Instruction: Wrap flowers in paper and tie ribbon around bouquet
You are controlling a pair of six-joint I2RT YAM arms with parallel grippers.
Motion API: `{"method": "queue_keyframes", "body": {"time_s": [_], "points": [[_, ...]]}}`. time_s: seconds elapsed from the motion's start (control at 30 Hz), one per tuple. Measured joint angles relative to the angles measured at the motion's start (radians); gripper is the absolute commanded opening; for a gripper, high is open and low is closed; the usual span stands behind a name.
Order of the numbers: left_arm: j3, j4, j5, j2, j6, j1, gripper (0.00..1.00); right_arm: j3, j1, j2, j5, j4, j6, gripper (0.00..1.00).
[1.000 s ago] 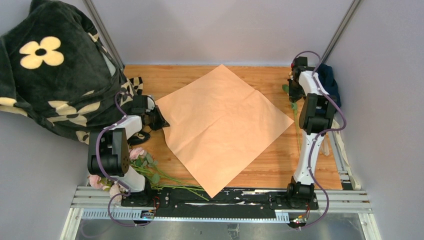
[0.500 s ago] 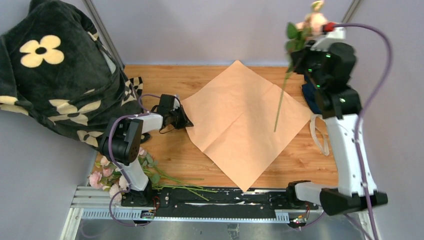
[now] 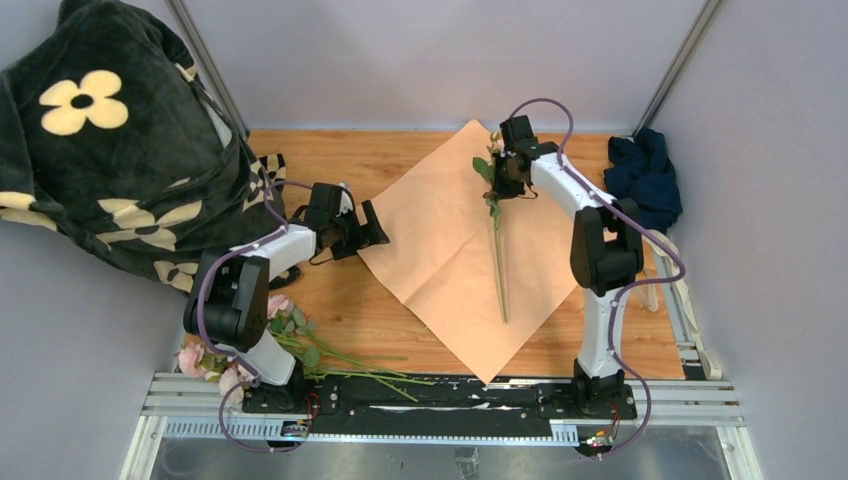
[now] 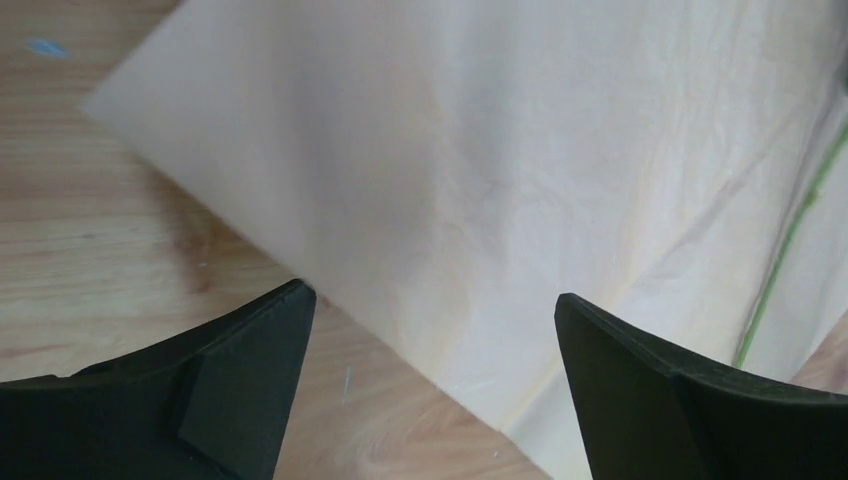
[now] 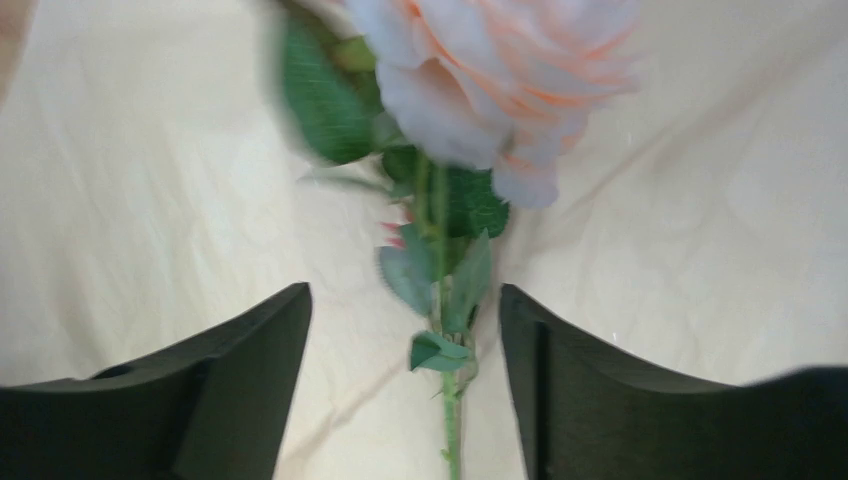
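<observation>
Flower point(image 3: 497, 262) now down inside paper point(image 3: 430, 235) edges

I see the paper point(image 3: 430, 240) centred on the worktop point(image 3: 340, 160), one flower point(image 3: 497, 250) on its right half, remaining flowers point(image 3: 285, 322) near-left, the blanket point(image 3: 100, 150) far left.

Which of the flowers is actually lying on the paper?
The single long-stemmed pink rose, on the paper; the other flowers lie bunched off it, by the left arm's base.
</observation>
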Motion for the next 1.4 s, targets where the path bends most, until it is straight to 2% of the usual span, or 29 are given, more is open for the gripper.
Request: {"method": "queue_keyframes", "body": {"time_s": [0.13,0.17,0.2,0.3,0.4,0.5,0.57,0.7,0.8,0.97,1.17,1.4], "points": [[0.133,-0.183,-0.06,-0.14,0.157,0.0,1.0,0.226,0.012,0.106,0.074,-0.095,-0.03,0.81],[0.163,-0.208,-0.058,-0.173,0.204,0.0,1.0,0.254,0.019,0.116,0.102,-0.116,-0.043,0.78],[0.206,-0.242,-0.05,-0.221,0.286,0.0,1.0,0.265,0.031,0.117,0.144,-0.141,-0.063,0.74],[0.314,-0.369,-0.029,-0.299,0.492,0.0,1.0,0.249,0.092,0.085,0.219,-0.187,-0.122,0.48],[0.401,-0.509,-0.065,-0.344,0.686,0.0,1.0,-0.01,0.229,-0.093,0.126,-0.069,-0.22,0.42],[0.383,-0.618,-0.145,-0.408,0.813,0.008,1.0,-0.318,0.475,-0.32,-0.148,0.121,-0.299,0.42],[0.351,-0.673,-0.203,-0.453,0.859,0.021,1.0,-0.457,0.641,-0.404,-0.277,0.254,-0.341,0.43],[0.309,-0.729,-0.284,-0.504,0.897,0.048,1.0,-0.635,0.913,-0.423,-0.378,0.469,-0.415,0.42],[0.285,-0.743,-0.302,-0.517,0.901,0.066,1.0,-0.665,1.003,-0.37,-0.379,0.545,-0.455,0.42],[0.252,-0.754,-0.306,-0.525,0.901,0.091,1.0,-0.672,1.049,-0.296,-0.337,0.664,-0.499,0.43],[0.237,-0.755,-0.305,-0.526,0.901,0.104,1.0,-0.613,1.065,-0.176,-0.292,0.703,-0.534,0.4],[0.236,-0.756,-0.303,-0.526,0.901,0.105,1.0,-0.551,1.11,-0.085,-0.228,0.697,-0.563,0.26]]}}
